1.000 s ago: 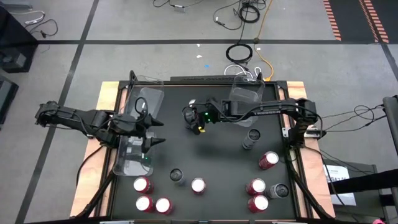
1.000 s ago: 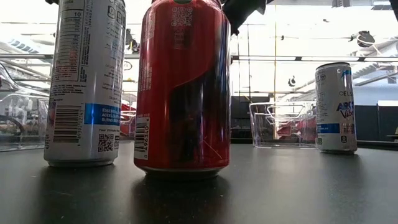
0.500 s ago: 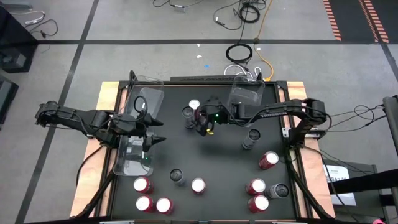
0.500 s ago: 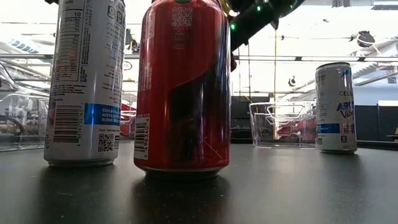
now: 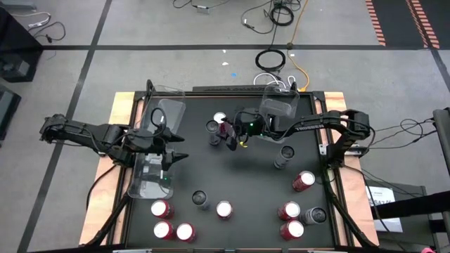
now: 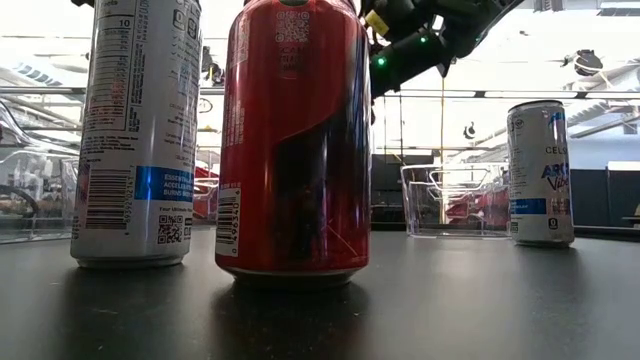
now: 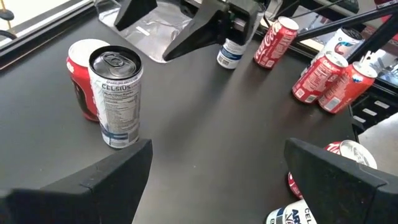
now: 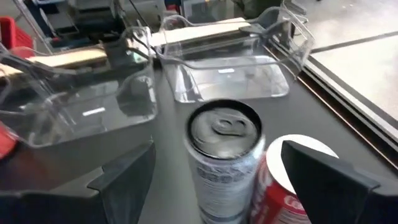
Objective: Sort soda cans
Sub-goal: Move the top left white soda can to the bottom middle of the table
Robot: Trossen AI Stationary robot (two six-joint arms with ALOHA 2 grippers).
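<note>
Since the earlier frame the right tool (image 5: 229, 135) has slid back toward the right side of the worktop (image 5: 246, 176), uncovering a red can (image 5: 219, 119) and a grey can (image 5: 213, 127) that stand touching near the far middle.

From above, the right arm reaches in from the right edge with its elbow bent, and its fingers, spread wide and empty, sit just beside that pair. The left arm stretches in from the left, and the left tool (image 5: 176, 154), also wide and empty, hovers over a clear bin (image 5: 151, 179). More red cans (image 5: 172, 221) and dark cans (image 5: 200, 199) stand along the near edge and the right side. A second clear bin (image 5: 278, 107) sits at the far edge. Cables lie on the grey floor beyond.

At table height, a silver can (image 6: 138, 130) and a red can (image 6: 295, 140) fill the foreground, and the right arm shows above them with a green light.

The left wrist camera looks between its wide fingers (image 7: 93, 186) at bare worktop, with the touching pair off at the upper left.

The right wrist camera sees the grey can (image 8: 225, 158) between its spread fingers (image 8: 323, 180), with both bins behind.
</note>
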